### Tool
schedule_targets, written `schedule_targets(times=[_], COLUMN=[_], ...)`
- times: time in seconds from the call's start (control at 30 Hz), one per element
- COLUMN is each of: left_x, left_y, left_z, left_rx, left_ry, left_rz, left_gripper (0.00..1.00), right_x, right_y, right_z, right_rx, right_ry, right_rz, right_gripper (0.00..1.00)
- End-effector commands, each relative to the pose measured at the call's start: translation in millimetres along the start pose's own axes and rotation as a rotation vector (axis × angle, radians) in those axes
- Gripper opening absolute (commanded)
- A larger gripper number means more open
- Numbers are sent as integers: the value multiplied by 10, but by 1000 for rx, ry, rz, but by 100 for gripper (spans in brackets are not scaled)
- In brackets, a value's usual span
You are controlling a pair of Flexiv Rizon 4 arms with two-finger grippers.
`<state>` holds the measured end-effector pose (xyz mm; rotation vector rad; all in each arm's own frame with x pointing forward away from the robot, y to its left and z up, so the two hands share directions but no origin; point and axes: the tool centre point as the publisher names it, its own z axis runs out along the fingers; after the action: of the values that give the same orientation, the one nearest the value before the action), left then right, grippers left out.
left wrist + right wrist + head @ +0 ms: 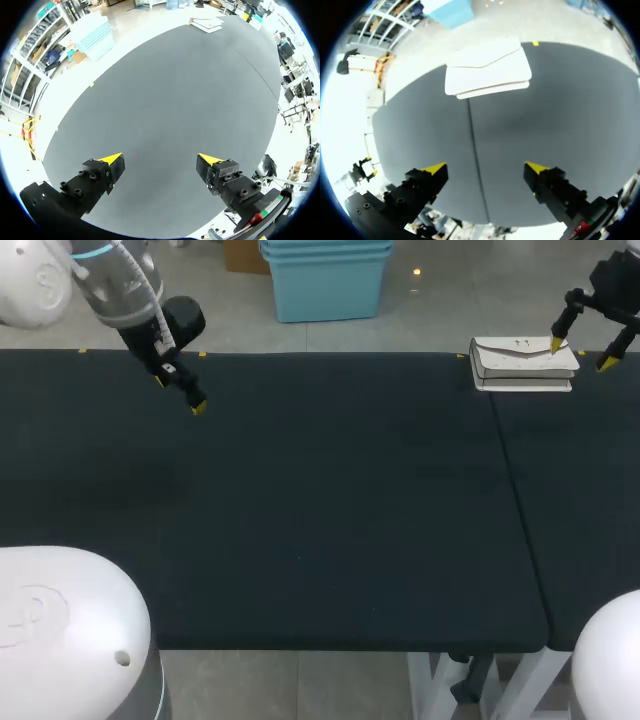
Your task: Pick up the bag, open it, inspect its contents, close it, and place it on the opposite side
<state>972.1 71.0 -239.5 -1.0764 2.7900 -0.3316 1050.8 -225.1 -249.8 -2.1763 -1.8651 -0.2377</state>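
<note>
A flat white bag [523, 363] lies closed on the black table at the far right, near the back edge. My right gripper [581, 352] hovers open just above and to the right of it, touching nothing. From the right wrist the bag [487, 72] lies well ahead of that gripper [485, 169], flap down. My left gripper [180, 392] hangs open over the table's far left corner, far from the bag. Its own view has the gripper [160, 160] over bare cloth and the bag [206, 23] small at the far end.
The black table [300, 500] is covered in two cloth sections with a seam [515, 490] running front to back and meeting the left part of the bag's front edge. Small yellow marks [204, 354] dot the back edge.
</note>
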Motion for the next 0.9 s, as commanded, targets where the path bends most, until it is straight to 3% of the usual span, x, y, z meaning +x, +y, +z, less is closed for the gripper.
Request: schedule_targets(times=[0.03,0.17,0.2,0.67,0.9], left_x=[-24,8,11,11,141], left_y=[44,-47,-66,-66,-46], left_z=[122,251,274,274,305], left_rx=[332,296,266,266,394], left_ry=[168,265,263,263,271], left_rz=[328,337,336,336,573], left_gripper=[100,100,100,100,100], right_x=[-64,-123,-135,-345,-381], right_y=[115,217,240,557,730], right_z=[55,129,142,152,216], right_rx=[24,-15,-29,-161,-193], right_ry=[45,94,97,107,122], right_rz=[6,6,6,24,15], right_gripper=[100,100,100,100,100])
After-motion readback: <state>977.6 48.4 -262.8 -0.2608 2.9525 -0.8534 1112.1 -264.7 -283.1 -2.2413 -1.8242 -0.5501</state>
